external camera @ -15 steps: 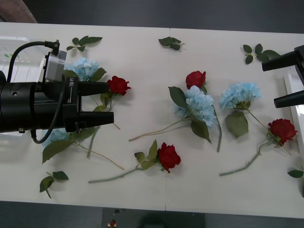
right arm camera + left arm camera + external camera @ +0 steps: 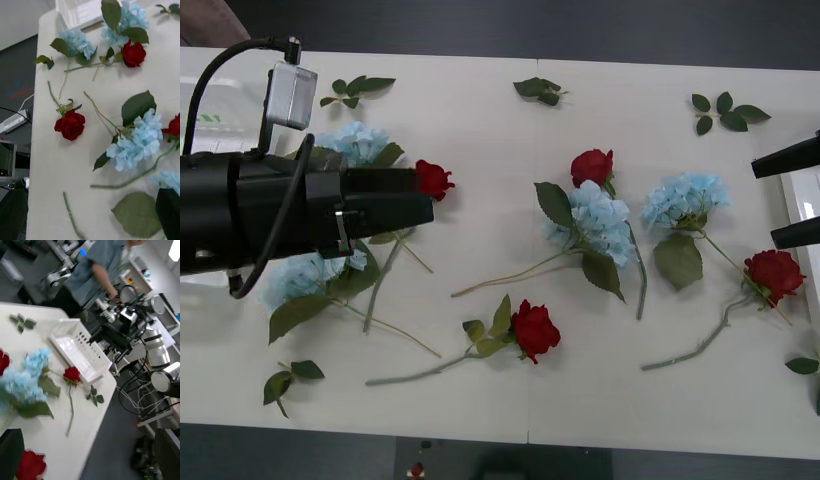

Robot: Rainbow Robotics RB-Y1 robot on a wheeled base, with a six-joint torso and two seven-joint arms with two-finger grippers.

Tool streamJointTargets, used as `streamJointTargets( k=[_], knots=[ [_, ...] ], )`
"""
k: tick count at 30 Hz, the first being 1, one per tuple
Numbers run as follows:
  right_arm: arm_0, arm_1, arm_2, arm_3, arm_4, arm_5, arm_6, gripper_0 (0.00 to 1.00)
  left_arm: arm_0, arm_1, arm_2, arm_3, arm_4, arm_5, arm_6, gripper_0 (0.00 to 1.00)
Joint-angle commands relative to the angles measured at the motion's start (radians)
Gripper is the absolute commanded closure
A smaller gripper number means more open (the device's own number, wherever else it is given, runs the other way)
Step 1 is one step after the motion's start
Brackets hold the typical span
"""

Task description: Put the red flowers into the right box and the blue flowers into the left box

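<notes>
Red flowers lie scattered on the white table: one rose at the left, one in the middle, one near the front, one at the right. Blue flowers lie at the left, partly under my left arm, and mid-table. My left gripper hovers open right by the left rose, which shows beside one finger. The right gripper stands open at the right edge, beside the right box. The left box sits at the back left, mostly hidden by my arm.
Loose green leaf sprigs lie along the back edge and at the front left. In the left wrist view a person stands past the table's right end among other robots and cables.
My left arm has rolled at the wrist and its gripper has shifted slightly right, closer over the left rose. The right gripper has drawn back toward the right edge.
</notes>
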Motion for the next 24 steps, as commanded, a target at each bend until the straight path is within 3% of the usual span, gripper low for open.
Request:
streamJointTargets(
  k=[1, 13, 24],
  knots=[
    [0.012, -0.032, 0.020, -0.012, 0.048, 0.001, -0.175, 0.00, 0.003, 0.055, 0.108, -0.095, -0.158, 0.091, 0.343, 0.00],
    [0.112, -0.033, 0.066, -0.091, 0.268, 0.001, -0.587, 0.00, 0.002, 0.042, 0.188, -0.131, -0.542, 0.476, 1.056, 0.00],
    [0.273, -0.030, 0.118, -0.251, 0.429, -0.107, -1.061, 0.00, -0.001, -0.001, 0.157, -0.130, -0.718, 0.668, 1.452, 0.00]
  ],
)
